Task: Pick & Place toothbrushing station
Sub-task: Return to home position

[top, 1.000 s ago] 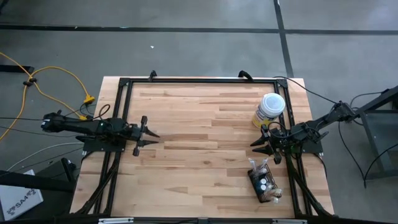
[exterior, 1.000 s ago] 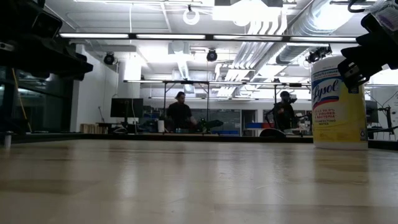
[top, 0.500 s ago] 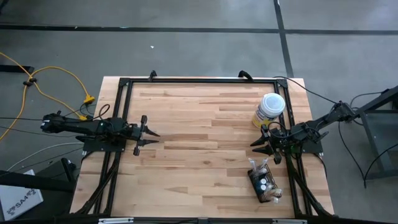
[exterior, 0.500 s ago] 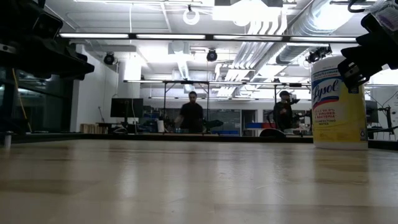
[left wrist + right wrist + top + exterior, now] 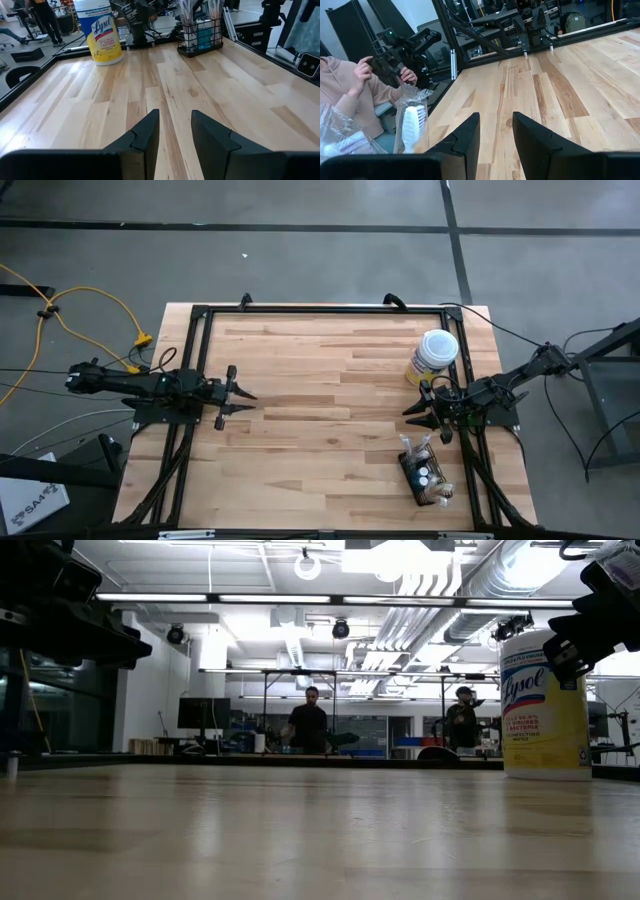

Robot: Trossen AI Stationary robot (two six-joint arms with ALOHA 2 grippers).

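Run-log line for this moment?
left pincer: open, left edge | right pincer: open, near canister | mesh basket: filled, right side

Bright, even light from ceiling strips [image 5: 300, 597] overhead; pale sheen on tabletop [image 5: 172, 80] just ahead of left gripper [image 5: 175, 117]; arms backlit, dark, in low view.

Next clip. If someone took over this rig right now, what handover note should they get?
Left claw: open, empty, low over the table's left side, pointing inward.
Right claw: open, empty, at the right side, between the yellow canister and the mesh basket.
Basket: by the table's right edge, at the lower corner in the high view, with wrapped brushes upright in it. The canister stands apart from it.
Done: nothing loose shows on the table, so loading looks finished.
Left: probably only parking; both arms sit drawn back at the table's sides.
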